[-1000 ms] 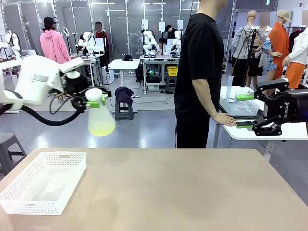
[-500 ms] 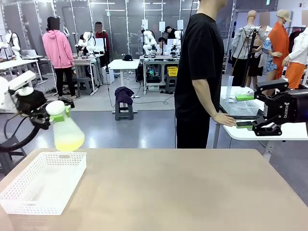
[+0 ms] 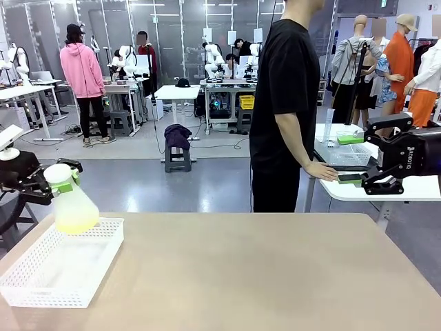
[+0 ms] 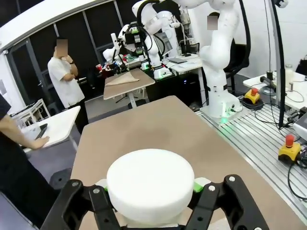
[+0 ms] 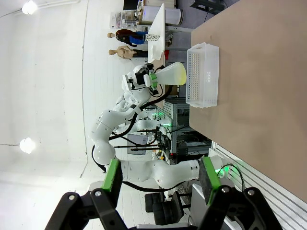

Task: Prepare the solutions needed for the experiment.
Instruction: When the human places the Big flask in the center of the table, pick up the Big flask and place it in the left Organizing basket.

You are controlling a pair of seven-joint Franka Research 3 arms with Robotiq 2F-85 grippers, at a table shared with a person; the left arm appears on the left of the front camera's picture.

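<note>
Front view: left gripper (image 3: 60, 181) sits at the far left edge, jaws clamped on the neck of the conical flask (image 3: 72, 204), just under its white stopper (image 3: 57, 173). The flask hangs upright in the air over the far rim of the white perforated basket (image 3: 41, 279), with pale yellow liquid (image 3: 76, 222) pooled in its base; whether it touches the basket rim is unclear. The basket sits on the tan table (image 3: 262, 276) at its left end. Right gripper (image 3: 353, 158) is up at the right side, off the table, jaws apart, nothing between the green pads. A person in a black T-shirt (image 3: 286, 103) stands at the far side with one hand (image 3: 322, 170) resting on a white side table. Left wrist view: the stopper (image 4: 149, 184) is seen from above, gripped between the green pads, with black fingers (image 4: 91, 203) either side and the table stretching beyond. Right wrist view, rolled sideways: right gripper (image 5: 160, 179) has green-padded fingers well apart and empty; farther off the left gripper (image 5: 151, 79) holds the flask (image 5: 170, 74) beside the basket (image 5: 202, 74).
</note>
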